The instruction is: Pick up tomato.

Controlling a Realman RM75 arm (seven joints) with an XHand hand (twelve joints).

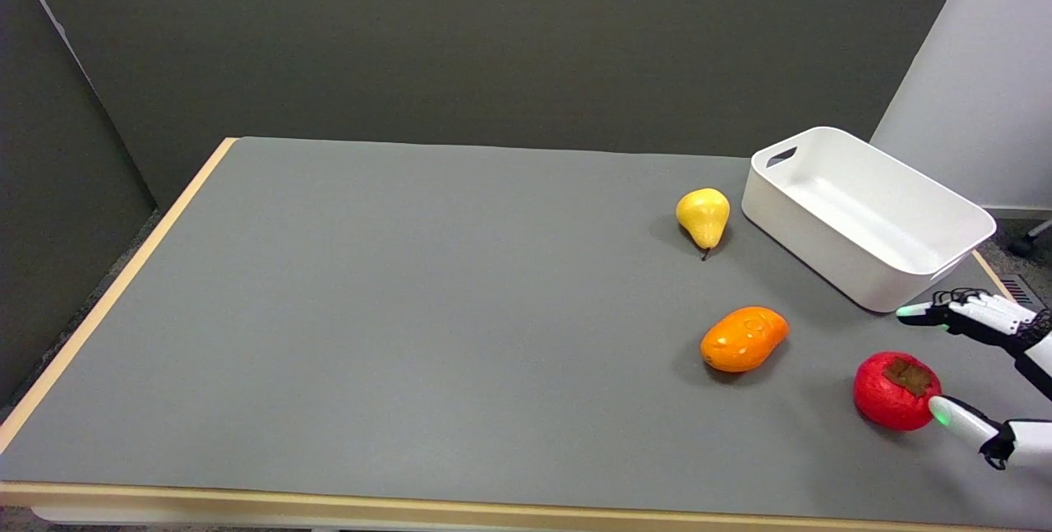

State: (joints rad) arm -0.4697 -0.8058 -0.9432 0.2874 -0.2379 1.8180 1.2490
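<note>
- While the right hand (982,372) is reaching in over the table's right edge near the front corner, its fingers (953,417) are spread apart and holding nothing; one lower fingertip is touching or just about touching the tomato's near-right side, the upper ones are hanging apart from it, toward the bin.
- Tomato (896,390) is sitting on the table (411,310) near the right edge, toward the front, brown calyx facing up, not lifted.
- Judgement: the step is closing the grasp. Round, smooth body is likely rolling away toward the table's middle if pushed from one side only, so bringing the upper fingers down onto the far side before squeezing, then lifting straight up.
- White bin (867,215) is standing at the far right corner, just behind the upper fingertips; a wide opening sweep is risking a knock on its near wall.
- Orange fruit (744,339) is lying near the tomato, inboard; it is in the rolling path, not in the hand's way.
- Yellow pear (703,218) is lying beside the bin, well apart from the grasp.
</note>
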